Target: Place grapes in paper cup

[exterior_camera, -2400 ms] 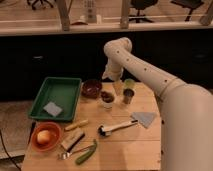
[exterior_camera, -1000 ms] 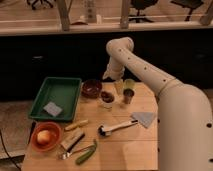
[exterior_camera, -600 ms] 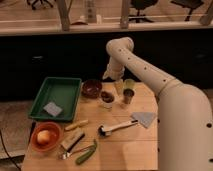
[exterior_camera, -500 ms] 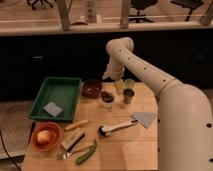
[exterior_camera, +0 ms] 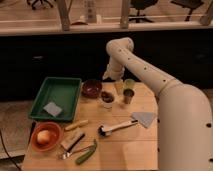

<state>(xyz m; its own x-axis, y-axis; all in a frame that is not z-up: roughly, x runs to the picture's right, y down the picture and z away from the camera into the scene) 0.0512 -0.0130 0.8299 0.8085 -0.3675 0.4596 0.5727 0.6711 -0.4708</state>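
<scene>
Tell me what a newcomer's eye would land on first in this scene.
The big white robot arm dominates, sweeping from the right foreground to the table's far edge, its gripper hanging just behind the short white paper cup. The dark purple-brown grapes sit on that cup's mouth at the table's centre back. At left, a bright green rectangular tray and an orange bowl in front of it stand out.

Grapes (exterior_camera: pixel 107 95) sit atop the paper cup (exterior_camera: pixel 107 104), the hand (exterior_camera: pixel 118 83) hanging behind.

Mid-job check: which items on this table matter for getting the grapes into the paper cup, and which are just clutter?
Job: grapes sitting on the paper cup; gripper behind them.
Clutter: green tray, dark bowl, grey cup, orange bowl, brush.
</scene>
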